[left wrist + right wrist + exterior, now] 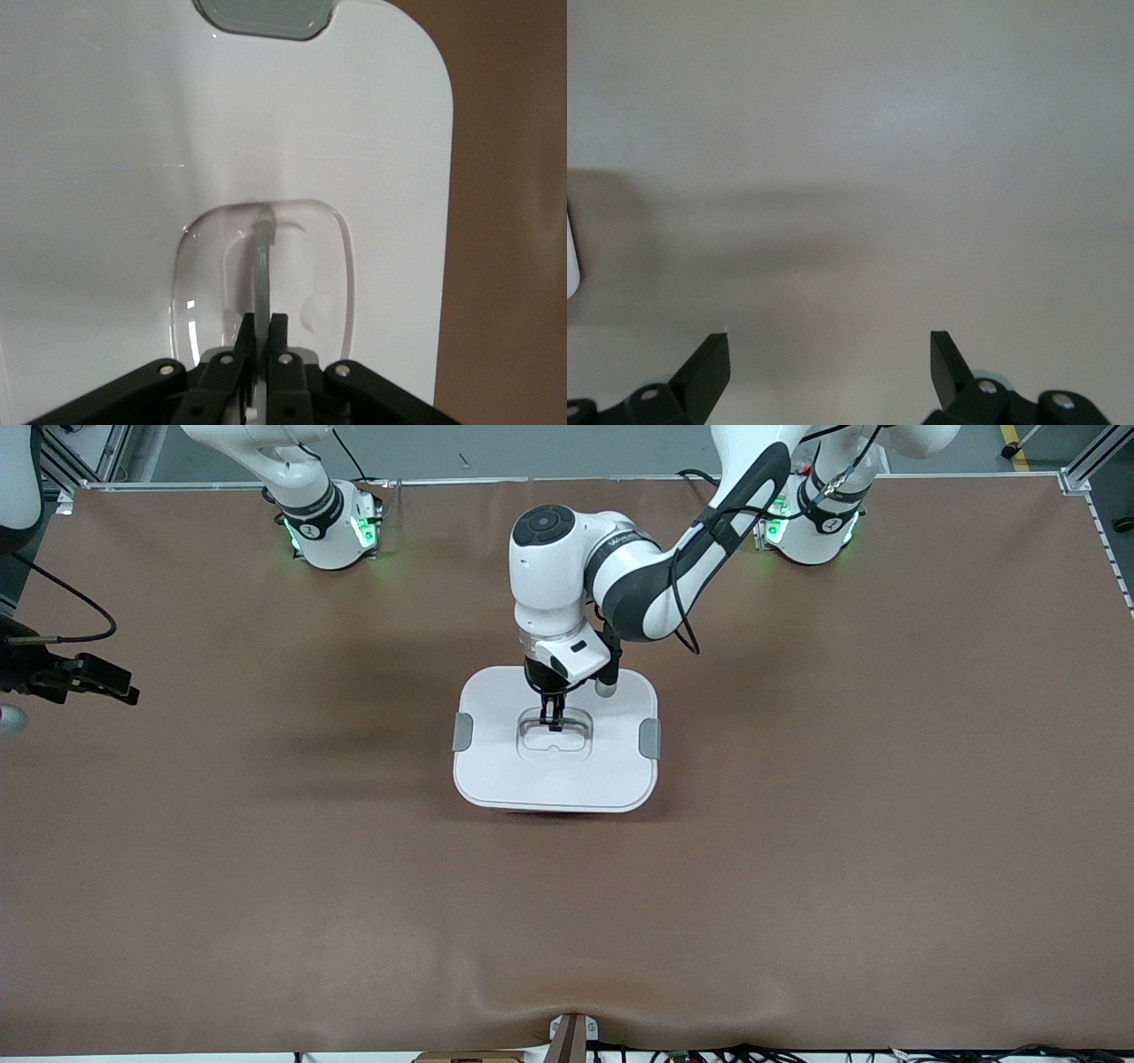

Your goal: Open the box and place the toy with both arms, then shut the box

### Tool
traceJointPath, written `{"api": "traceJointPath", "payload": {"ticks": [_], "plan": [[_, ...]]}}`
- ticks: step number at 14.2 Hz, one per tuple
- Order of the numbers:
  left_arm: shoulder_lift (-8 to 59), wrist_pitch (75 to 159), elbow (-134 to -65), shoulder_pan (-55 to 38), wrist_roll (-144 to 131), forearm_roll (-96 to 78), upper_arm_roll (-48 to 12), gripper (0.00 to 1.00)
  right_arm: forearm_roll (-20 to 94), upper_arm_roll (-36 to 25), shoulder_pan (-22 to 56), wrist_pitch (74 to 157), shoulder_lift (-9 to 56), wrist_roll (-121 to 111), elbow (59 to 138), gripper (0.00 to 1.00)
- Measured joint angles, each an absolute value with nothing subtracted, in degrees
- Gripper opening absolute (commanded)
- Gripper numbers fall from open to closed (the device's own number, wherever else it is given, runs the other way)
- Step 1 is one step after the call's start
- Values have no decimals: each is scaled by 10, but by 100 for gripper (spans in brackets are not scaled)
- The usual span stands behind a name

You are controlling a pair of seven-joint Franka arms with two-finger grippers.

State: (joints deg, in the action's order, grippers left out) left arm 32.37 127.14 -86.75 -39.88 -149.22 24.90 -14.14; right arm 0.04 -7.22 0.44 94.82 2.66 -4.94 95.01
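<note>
Showing the lid step, the front view has the left pincer (553, 722) down on the box (555, 779) mid-desk; the left wrist view shows its fingers (276, 341) pinching the lid handle (262, 257), likely calling for release; the right wrist view shows the waiting right pincer (830, 363) spread above bare desk (850, 133).

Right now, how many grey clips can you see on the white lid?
2: one grey clip on the lid's edge toward the right arm's end, the other clip toward the left arm's end.
</note>
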Motion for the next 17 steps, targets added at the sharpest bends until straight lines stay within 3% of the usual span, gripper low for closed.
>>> {"api": "traceJointPath", "payload": {"ticks": [17], "plan": [[325, 1273, -875, -397, -1504, 249, -140, 0, 3, -71, 14, 951, 27, -52, 921, 100]]}}
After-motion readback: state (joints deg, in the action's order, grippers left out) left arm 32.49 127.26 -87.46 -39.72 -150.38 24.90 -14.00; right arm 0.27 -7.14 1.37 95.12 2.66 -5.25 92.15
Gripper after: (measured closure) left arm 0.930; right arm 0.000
